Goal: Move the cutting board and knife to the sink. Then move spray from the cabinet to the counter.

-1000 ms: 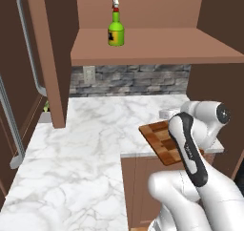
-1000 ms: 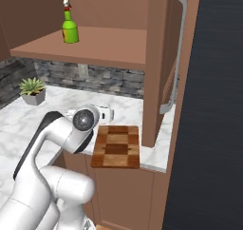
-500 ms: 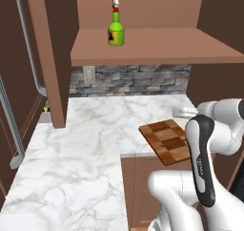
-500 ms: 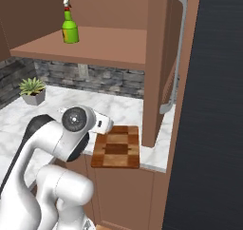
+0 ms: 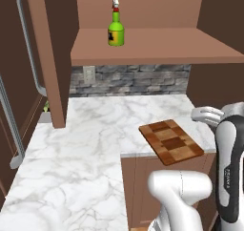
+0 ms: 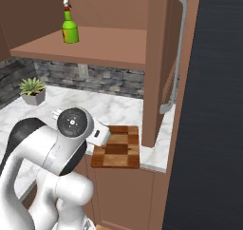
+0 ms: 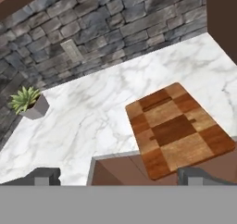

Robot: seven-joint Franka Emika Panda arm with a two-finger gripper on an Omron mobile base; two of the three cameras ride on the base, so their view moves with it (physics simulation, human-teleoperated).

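Observation:
The checkered wooden cutting board (image 5: 170, 141) (image 6: 117, 153) (image 7: 178, 128) lies flat at the front edge of the white marble counter (image 5: 90, 144) (image 6: 118, 112) (image 7: 92, 116). My gripper (image 7: 120, 177) hovers above the counter's front edge, open and empty, and the board lies ahead of its right fingertip (image 7: 194, 174). The green spray (image 5: 115, 30) (image 6: 69, 29) stands upright on the shelf of the brown cabinet (image 5: 157, 46) (image 6: 95, 46). The knife and the sink are out of view.
An open cabinet door (image 5: 47, 58) (image 6: 159, 58) with a grey handle hangs down close to the counter. A potted plant (image 6: 33, 91) (image 7: 28, 102) stands by the stone backsplash (image 5: 133, 79), which holds an outlet (image 5: 88, 74) (image 7: 71, 49).
My arm has swung to the right in the left base view and uncovered the whole cutting board. The jaws stay wide. Board and spray have not moved.

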